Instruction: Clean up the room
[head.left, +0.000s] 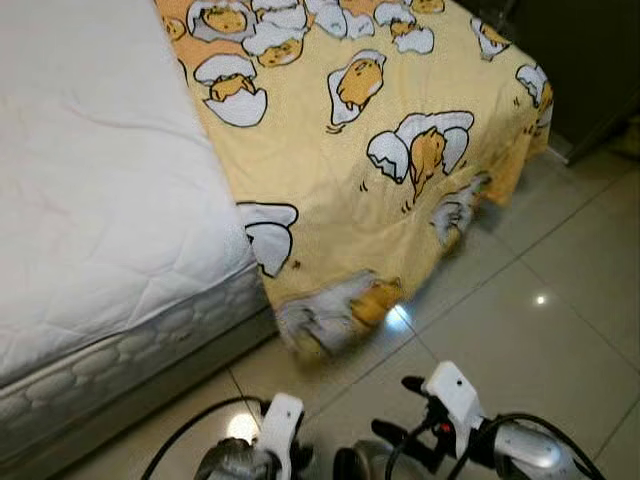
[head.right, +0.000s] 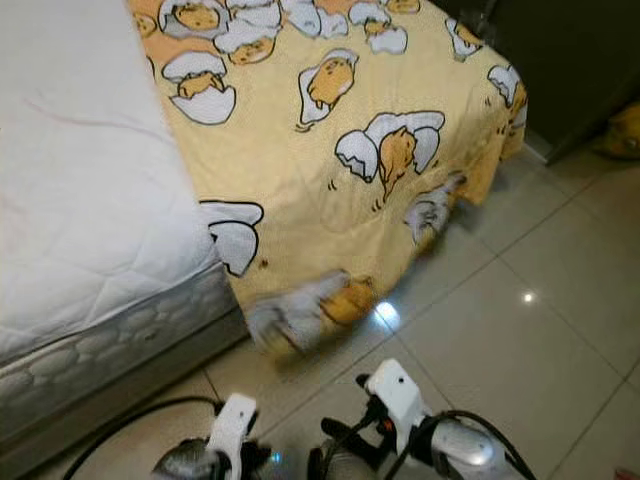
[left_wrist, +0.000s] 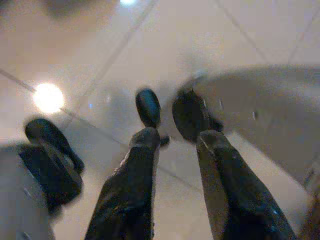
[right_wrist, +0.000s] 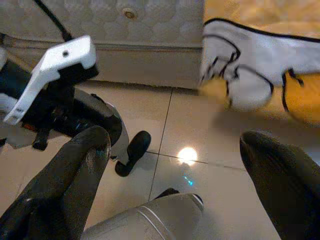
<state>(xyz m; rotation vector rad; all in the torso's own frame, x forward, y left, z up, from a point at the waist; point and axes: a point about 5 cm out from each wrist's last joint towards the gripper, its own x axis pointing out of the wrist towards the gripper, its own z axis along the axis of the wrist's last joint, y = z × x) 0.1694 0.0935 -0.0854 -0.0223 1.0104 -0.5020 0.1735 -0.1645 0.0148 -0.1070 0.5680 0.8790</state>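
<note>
Head stereo pair looking down at blanket (head.left: 380, 180) and floor (head.left: 560, 330), wrist cameras low over tiles

Yellow blanket (head.left: 400, 180) ahead of the grippers, printed with white eggshells and orange-yellow cartoon yolks, outlined in black. White quilted mattress (head.left: 90, 200) beside it. Glossy beige floor tiles (head.left: 560, 330) below, black fingers (right_wrist: 75, 170), white wrist housings (head.left: 455, 390).

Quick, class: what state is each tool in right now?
Left tool: open, narrow gap, holding nothing, above the floor.
Right tool: wide open, holding nothing, near the blanket.
</note>
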